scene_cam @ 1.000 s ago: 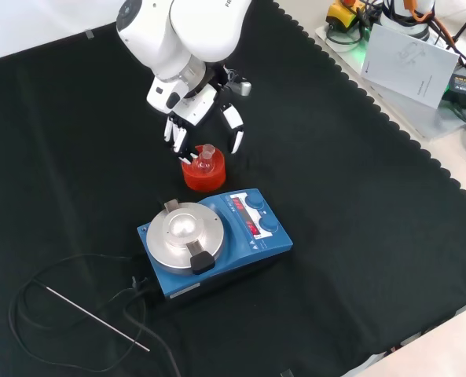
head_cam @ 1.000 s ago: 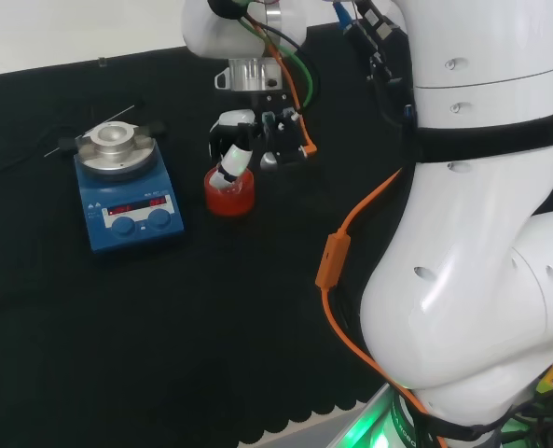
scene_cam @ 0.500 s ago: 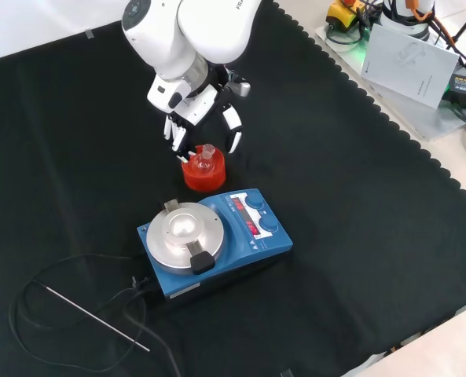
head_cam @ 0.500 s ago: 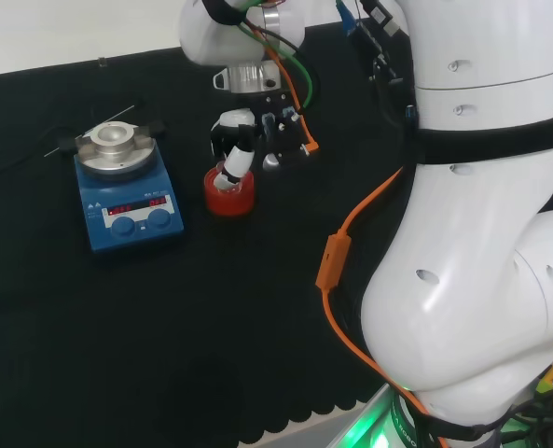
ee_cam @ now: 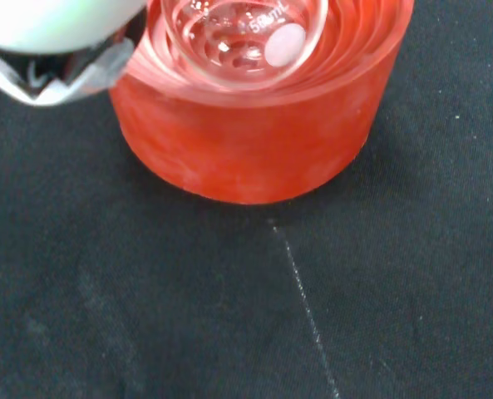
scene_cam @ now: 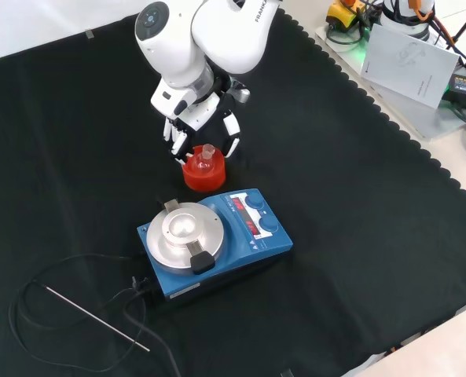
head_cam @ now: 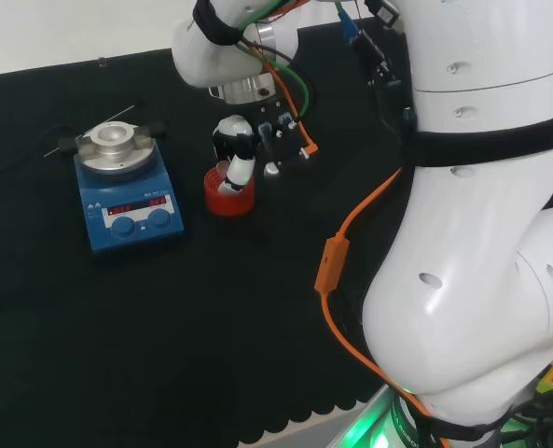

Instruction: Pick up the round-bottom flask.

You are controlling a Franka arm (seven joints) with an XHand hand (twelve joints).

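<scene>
Flask point(scene_cam: 205, 154) in red stand point(scene_cam: 203, 173) — robot hand point(scene_cam: 202, 124) above

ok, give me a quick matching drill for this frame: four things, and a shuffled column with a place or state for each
Things:
1. flask
2. red stand
3. hotplate
4. hand

Places or states:
A. fingers spread on either side of the flask neck
B. blue, metal disc on top
C. seated in the ribbed ring
D. on the cloth between hotplate and arm in the front view

Pairs: 1-C, 2-D, 3-B, 4-A
</scene>
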